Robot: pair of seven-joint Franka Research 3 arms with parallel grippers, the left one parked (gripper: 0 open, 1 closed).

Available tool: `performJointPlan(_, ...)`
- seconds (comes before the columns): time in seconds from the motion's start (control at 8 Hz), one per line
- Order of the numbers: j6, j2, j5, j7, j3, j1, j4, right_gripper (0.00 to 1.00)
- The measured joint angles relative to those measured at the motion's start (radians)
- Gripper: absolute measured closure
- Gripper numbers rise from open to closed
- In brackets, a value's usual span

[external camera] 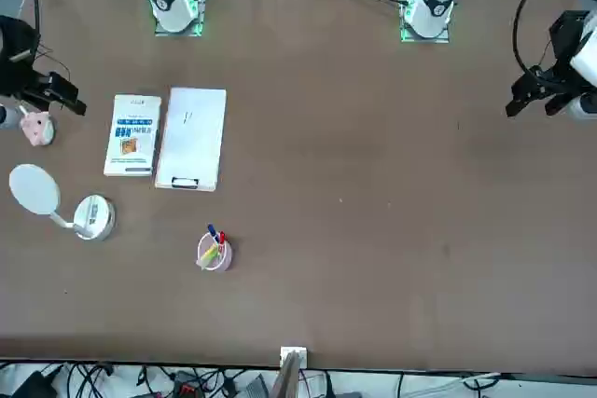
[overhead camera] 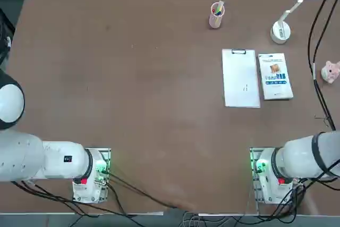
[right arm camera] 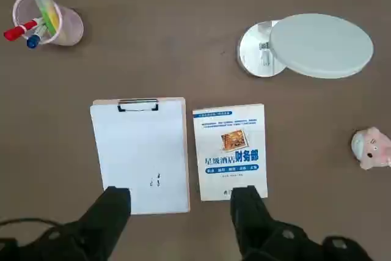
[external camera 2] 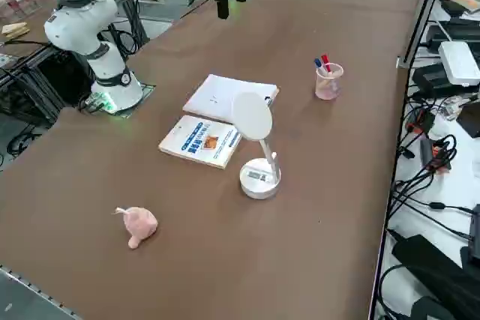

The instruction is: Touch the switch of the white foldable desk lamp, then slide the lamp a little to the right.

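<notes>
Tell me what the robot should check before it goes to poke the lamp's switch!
1. Right gripper fingers apart and holding nothing: ok.
2. White foldable desk lamp standing on its round base: ok.
3. Lamp not touched yet, gripper high above the clipboard and book: ok.
4. Switch spot on the base: cannot tell, the lamp head covers part of it.
5. Bare table to the robot's right of the lamp for sliding: ok, the pink toy sits nearer the robot.
6. Pen cup away from the lamp: ok.
</notes>
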Motion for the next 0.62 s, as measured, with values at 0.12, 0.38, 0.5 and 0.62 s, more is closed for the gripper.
performJointPlan(0.12, 0.0, 0.0, 0.0, 0.0, 0.0, 0.0, 0.0, 0.0)
performJointPlan(0.38, -0.001, 0.001, 0.0, 0.0, 0.0, 0.0, 0.0, 0.0)
performJointPlan(0.5, -0.002, 0.004, 0.0, 0.0, 0.0, 0.0, 0.0, 0.0)
performJointPlan(0.62, -0.003, 0.011, 0.0, 0.0, 0.001, 0.0, -0.001, 0.0)
